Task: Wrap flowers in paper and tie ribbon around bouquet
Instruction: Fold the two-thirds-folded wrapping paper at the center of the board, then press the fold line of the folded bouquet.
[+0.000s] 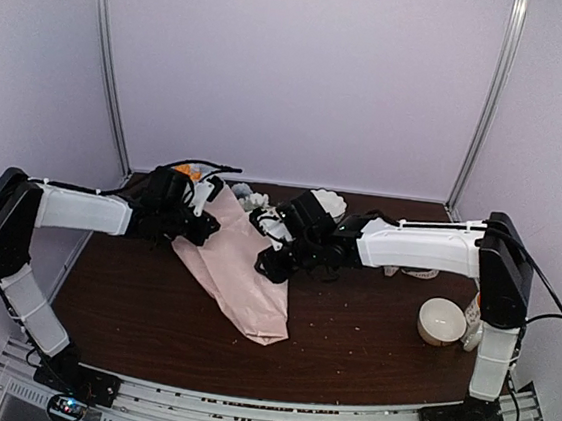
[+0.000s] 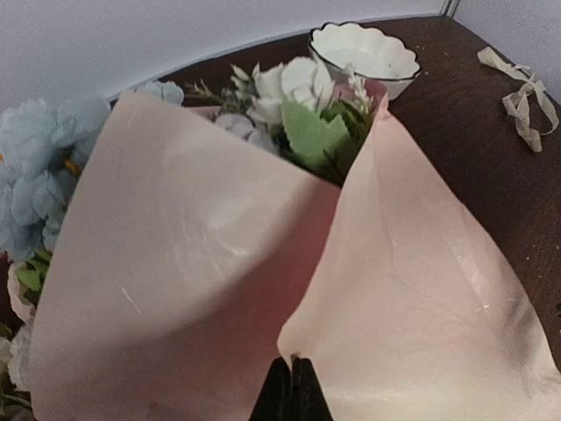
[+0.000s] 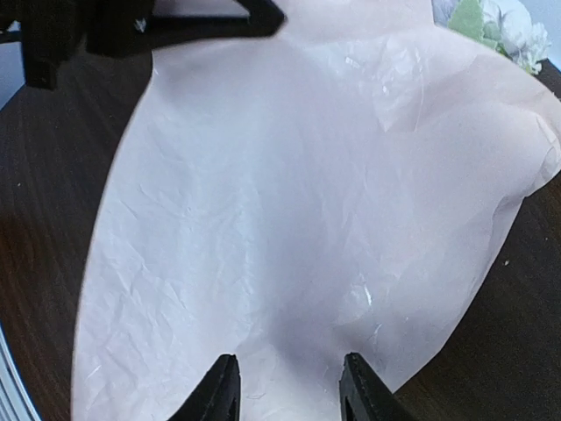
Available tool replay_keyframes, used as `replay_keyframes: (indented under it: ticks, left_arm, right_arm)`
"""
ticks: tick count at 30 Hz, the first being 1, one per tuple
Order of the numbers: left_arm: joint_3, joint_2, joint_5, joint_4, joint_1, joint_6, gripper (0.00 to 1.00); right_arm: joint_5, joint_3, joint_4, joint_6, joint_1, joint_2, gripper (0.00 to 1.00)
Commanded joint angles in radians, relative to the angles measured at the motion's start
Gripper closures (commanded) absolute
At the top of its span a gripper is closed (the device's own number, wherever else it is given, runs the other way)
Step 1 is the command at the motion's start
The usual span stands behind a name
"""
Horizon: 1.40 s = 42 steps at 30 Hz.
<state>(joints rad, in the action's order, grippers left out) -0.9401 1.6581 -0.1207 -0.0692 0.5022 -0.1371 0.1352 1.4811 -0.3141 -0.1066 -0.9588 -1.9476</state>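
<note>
Dark table [image 1: 367,350] bears paper [image 1: 239,277] folded around flowers [image 2: 298,105], left fingers [image 2: 279,395] pinching it.

the table [image 1: 130,305] is covered centrally by the paper [image 1: 239,277]. open wood is left along the near edge; the right is blocked by a bowl [image 1: 441,321].

The paper [image 3: 289,219] is thin, crinkled, faintly glossy — the table [image 1: 369,330] dark matt wood-grain.

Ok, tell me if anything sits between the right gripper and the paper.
Nothing visible does. The right gripper hangs open just over the pink paper, with only bare paper ahead of its fingers.
</note>
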Motion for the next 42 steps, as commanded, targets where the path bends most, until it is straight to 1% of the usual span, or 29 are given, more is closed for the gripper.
replay_keyframes:
  ticks: [1,5,9,12,14,17,19,21,25,28,30,32,34,37,39,42]
  left_arm:
    - [-0.084,-0.006,-0.002,0.02,-0.069,0.055,1.0]
    - [-0.079,0.09,-0.022,0.014,-0.155,-0.016,1.0]
    - [-0.072,0.175,-0.031,0.025,-0.163,-0.043,1.0]
    - [-0.063,0.217,0.014,0.024,-0.167,-0.076,1.0]
    - [-0.063,0.237,0.013,0.019,-0.175,-0.087,1.0]
    - [-0.062,0.252,0.002,0.007,-0.184,-0.088,1.0]
    - [-0.058,0.253,-0.002,-0.004,-0.186,-0.083,1.0]
    - [-0.06,0.252,-0.007,-0.005,-0.189,-0.076,1.0]
    - [-0.067,0.229,-0.022,0.008,-0.191,-0.059,1.0]
    - [-0.08,0.192,-0.043,0.013,-0.191,-0.047,1.0]
    - [-0.112,0.173,-0.032,0.044,-0.192,-0.032,1.0]
    - [-0.139,0.166,-0.005,0.076,-0.192,-0.015,1.0]
    - [-0.152,0.168,0.022,0.099,-0.194,-0.003,1.0]
    - [-0.151,0.18,0.03,0.107,-0.197,0.005,1.0]
    - [-0.147,0.189,0.024,0.103,-0.197,0.004,1.0]
    - [-0.133,0.196,0.013,0.084,-0.197,-0.004,1.0]
  right_arm:
    - [-0.044,0.013,0.061,-0.086,-0.009,-0.012,0.6]
    - [-0.049,-0.023,0.074,-0.09,-0.008,-0.007,0.6]
    - [-0.008,-0.058,0.095,-0.083,-0.01,-0.005,0.6]
    - [0.048,-0.058,0.112,-0.058,-0.018,-0.008,0.6]
    - [0.079,-0.045,0.122,-0.033,-0.033,-0.014,0.6]
    - [0.097,0.007,0.115,0.013,-0.069,-0.051,0.6]
    - [0.103,0.067,0.08,0.022,-0.092,-0.103,0.6]
    - [0.116,0.128,0.029,0.011,-0.105,-0.176,0.61]
    - [0.126,0.193,-0.017,-0.037,-0.113,-0.266,0.63]
    - [0.124,0.254,-0.077,-0.039,-0.123,-0.333,0.63]
    - [0.12,0.302,-0.144,-0.038,-0.127,-0.377,0.63]
    - [0.127,0.324,-0.17,-0.039,-0.13,-0.396,0.64]
    - [0.131,0.311,-0.17,-0.036,-0.134,-0.381,0.64]
    - [0.141,0.265,-0.164,-0.016,-0.139,-0.307,0.64]
    - [0.164,0.228,-0.159,-0.006,-0.137,-0.211,0.63]
    - [0.213,0.117,-0.068,-0.054,-0.107,-0.072,0.61]
